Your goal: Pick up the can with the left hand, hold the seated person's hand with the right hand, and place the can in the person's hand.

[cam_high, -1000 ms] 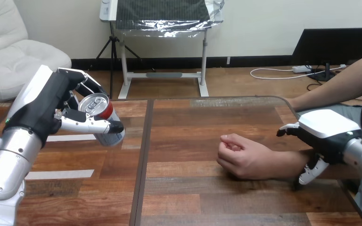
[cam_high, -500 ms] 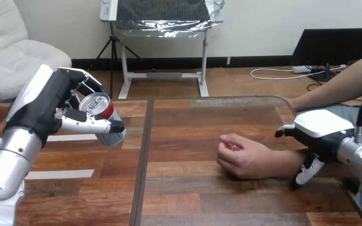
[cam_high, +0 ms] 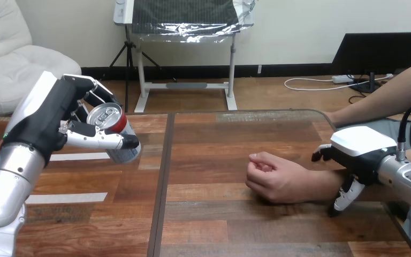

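Head view: left hand clamps raised can; right hand over wrist, grip unclear.

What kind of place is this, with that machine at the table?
Probably a robot testing or demo space: a wooden table, the robot's left hand holding a drink can, and its right hand over a seated person's wrist.

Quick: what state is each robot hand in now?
Left robot hand: closed on the can.
Right robot hand: over the person's forearm; grip cannot be told.
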### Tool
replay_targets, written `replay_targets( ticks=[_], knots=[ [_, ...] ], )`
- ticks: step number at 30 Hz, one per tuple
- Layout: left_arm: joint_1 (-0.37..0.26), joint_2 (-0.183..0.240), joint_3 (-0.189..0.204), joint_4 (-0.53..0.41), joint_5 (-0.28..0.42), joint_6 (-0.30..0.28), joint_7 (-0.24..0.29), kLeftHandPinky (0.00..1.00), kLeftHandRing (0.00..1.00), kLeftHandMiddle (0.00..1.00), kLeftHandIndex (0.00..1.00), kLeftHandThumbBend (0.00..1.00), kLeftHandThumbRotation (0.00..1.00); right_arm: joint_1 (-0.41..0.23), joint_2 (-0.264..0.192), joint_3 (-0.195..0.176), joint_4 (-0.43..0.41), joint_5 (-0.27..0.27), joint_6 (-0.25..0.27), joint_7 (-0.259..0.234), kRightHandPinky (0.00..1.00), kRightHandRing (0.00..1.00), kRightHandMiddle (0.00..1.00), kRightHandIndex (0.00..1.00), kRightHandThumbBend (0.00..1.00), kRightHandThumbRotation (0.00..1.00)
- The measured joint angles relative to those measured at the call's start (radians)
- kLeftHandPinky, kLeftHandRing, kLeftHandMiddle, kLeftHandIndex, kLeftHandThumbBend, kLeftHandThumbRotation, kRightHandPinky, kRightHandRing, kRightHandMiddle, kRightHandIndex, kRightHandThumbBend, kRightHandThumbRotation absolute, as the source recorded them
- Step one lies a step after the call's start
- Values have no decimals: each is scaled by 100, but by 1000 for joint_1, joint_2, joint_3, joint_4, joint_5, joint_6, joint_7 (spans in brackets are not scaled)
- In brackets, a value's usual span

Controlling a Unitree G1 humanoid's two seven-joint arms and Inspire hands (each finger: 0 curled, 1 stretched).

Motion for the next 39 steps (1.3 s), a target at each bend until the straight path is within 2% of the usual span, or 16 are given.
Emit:
replay_targets(
  ticks=[5,12,17,20,24,33,35,39],
  knots=[
    [0,0,4,0,0,-4,0,20,25,33,41,82,0,-5,3,5,0,1,9,23,55,75,78,80,97,21],
    [0,0,8,0,0,-8,0,19,25,32,41,82,0,-13,12,6,-7,11,39,75,44,61,70,78,95,20],
    [0,0,12,0,-1,-9,0,20,27,33,42,81,0,-17,21,10,-12,12,58,102,38,53,58,76,94,19],
    [0,0,14,0,-1,-9,0,21,27,34,42,81,0,-19,27,12,-13,12,63,113,38,52,57,75,93,17],
    [0,0,16,0,-1,-9,0,20,26,33,41,82,0,-22,28,19,-14,11,63,126,43,55,60,73,91,16],
    [0,0,17,0,-1,-9,0,20,25,33,41,82,0,-36,28,41,-15,6,62,161,45,56,63,68,88,15],
    [0,0,17,0,-1,-9,0,19,25,32,41,82,0,-41,29,45,-15,6,65,174,45,55,62,67,87,15],
    [0,0,17,0,-4,-9,0,20,25,32,41,81,0,-49,32,49,-18,7,76,202,37,49,57,64,87,14]
  ],
)
